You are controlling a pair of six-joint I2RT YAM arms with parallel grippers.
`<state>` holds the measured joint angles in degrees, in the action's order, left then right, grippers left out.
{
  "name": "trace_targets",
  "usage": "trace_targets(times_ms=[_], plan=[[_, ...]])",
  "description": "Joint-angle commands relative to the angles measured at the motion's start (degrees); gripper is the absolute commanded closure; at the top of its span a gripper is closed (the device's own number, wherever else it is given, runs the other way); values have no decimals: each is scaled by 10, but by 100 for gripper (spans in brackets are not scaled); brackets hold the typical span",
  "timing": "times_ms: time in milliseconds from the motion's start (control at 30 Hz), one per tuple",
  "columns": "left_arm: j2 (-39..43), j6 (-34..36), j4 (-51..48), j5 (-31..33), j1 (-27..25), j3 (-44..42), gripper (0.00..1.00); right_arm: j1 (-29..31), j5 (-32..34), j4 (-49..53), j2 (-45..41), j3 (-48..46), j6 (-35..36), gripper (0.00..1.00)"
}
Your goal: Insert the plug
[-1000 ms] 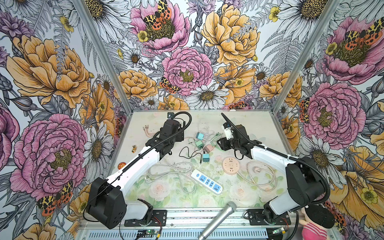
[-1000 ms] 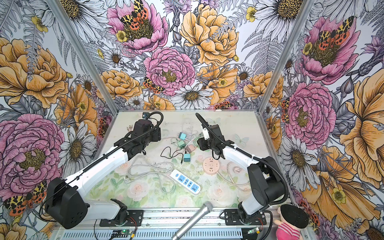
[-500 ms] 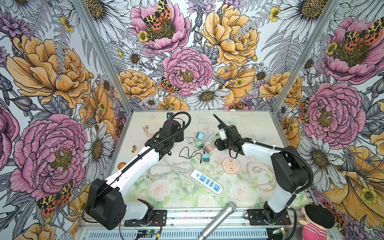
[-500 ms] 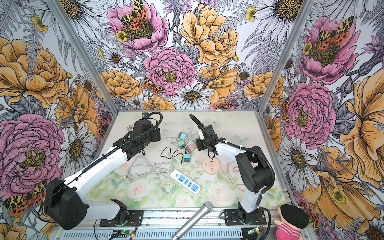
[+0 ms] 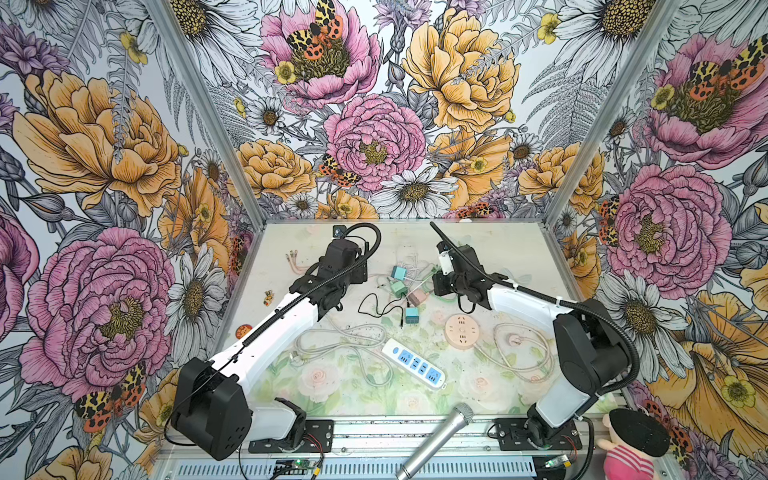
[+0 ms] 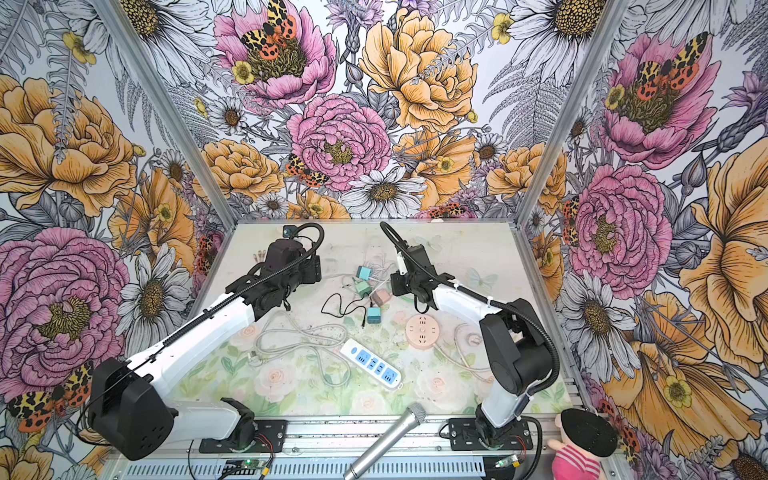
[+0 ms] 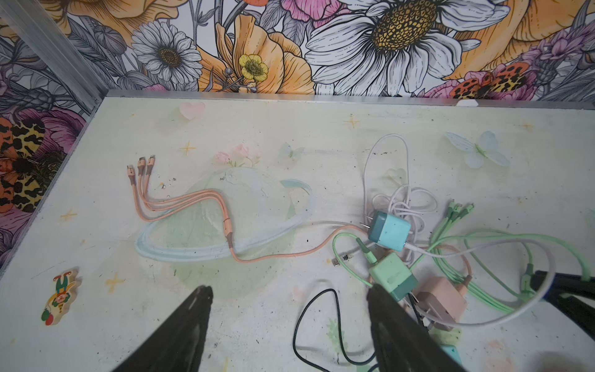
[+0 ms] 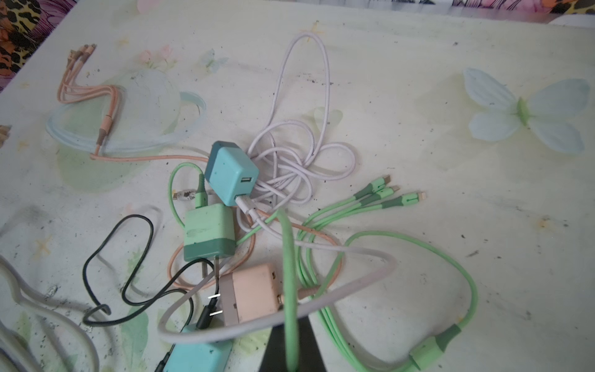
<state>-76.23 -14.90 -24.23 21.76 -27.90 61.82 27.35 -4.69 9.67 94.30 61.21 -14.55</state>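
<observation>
Several charger plugs lie in a tangle of cables at mid-table: a blue plug (image 8: pixel 230 174), a green plug (image 8: pixel 209 232), a pink plug (image 8: pixel 251 298) and a teal plug (image 5: pixel 411 316). My right gripper (image 8: pixel 291 325) is shut on a green cable (image 8: pixel 288 257), which rises from between its fingers beside the pink plug. In both top views it sits just right of the pile (image 5: pixel 441 286). My left gripper (image 7: pixel 289 290) stands open above bare table and a black cable (image 7: pixel 322 322), left of the plugs. A white power strip (image 5: pixel 415 365) and a round pink socket (image 5: pixel 461 331) lie nearer the front.
A peach three-headed cable (image 7: pixel 180 206) lies towards the back left and white cable loops (image 8: pixel 289 154) lie behind the blue plug. The strip's grey cord (image 5: pixel 340 345) curls at front left. A microphone (image 5: pixel 436 440) and a doll (image 5: pixel 631 440) sit at the front edge.
My right gripper's jaws have closed on the green cable, after sliding a little left towards the pile. The left arm has stayed where it was.
</observation>
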Motion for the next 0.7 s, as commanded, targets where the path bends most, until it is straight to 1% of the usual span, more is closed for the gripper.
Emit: trace_targets(times_ms=[0,167,300,533,667], plan=[[-7,-12,-2,-15,-3,4,22,3,14,31,-56,6,1,100],[-10,-18,0,-19,-6,5,22,3,7,66,-104,19,9,100],[-14,-24,-1,-23,-9,7,22,4,4,91,-122,45,19,100],[-23,-26,-1,-29,-25,13,23,4,18,104,-125,93,49,100],[-34,-28,0,-36,-32,19,23,3,1,114,-118,135,59,100]])
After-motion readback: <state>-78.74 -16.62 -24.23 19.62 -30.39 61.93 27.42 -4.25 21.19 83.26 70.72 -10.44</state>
